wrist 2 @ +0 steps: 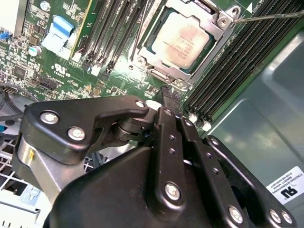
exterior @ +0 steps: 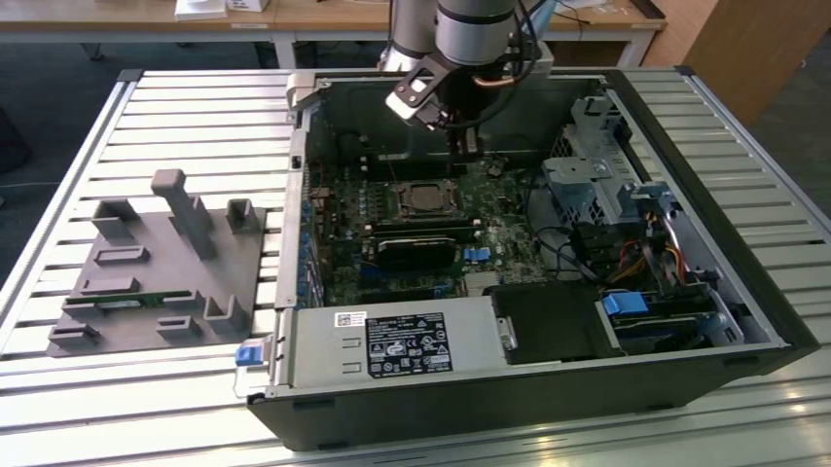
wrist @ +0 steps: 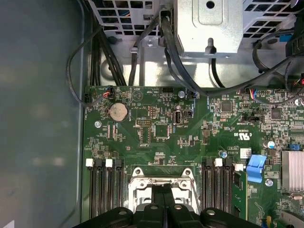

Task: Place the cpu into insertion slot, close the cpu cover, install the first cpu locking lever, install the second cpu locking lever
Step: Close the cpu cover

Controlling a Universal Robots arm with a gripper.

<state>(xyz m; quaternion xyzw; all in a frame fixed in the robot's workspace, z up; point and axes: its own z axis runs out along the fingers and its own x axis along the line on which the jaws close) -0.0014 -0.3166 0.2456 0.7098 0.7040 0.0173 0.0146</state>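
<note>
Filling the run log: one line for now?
cpu seated in insertion slot | cpu cover down | gripper shut, by cover's edge

Counter (exterior: pixel 195 107) is carrying one open computer case (exterior: pixel 520 413) and one grey moulded fixture (exterior: pixel 156 277). Case is holding one motherboard (wrist: pixel 156 128) and one labelled power supply (exterior: pixel 389 345). Board is bearing one cpu (wrist 2: pixel 183 40), one cpu cover (wrist 2: pixel 159 66), one coin cell (wrist: pixel 118 111) and two banks of long black slots (wrist: pixel 107 190). One arm (exterior: pixel 474 29), ending in one pincer (wrist 2: pixel 170 95), is hanging above.
</note>
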